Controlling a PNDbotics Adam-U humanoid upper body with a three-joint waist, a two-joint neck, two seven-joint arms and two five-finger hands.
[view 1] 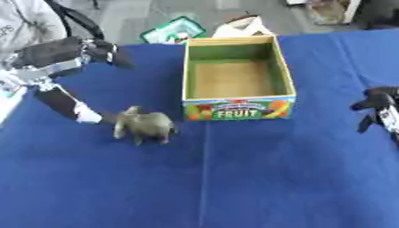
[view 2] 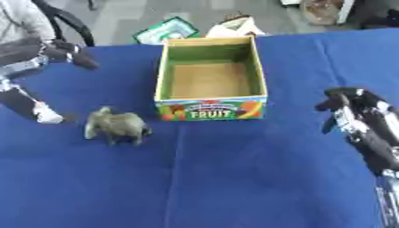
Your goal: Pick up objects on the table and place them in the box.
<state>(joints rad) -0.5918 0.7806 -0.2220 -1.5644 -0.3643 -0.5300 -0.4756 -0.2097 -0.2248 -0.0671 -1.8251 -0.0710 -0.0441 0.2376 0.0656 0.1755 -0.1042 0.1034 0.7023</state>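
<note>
— What is the surface covered with?
— The table (view 1: 257, 178) is covered by a blue cloth, and a faint crease is seen running down from below the box toward the near edge.

— What is set on it?
— An open box (view 1: 238, 108) marked "FRUIT" is placed near the far middle, its inside bare brown card with green walls. A grey-green toy elephant (view 1: 144, 125) is stood just beside the box's near left corner, apart from it.

— Anything else?
— My white-tipped black left gripper is seen at the left, next to the elephant; it is held above the cloth.
</note>
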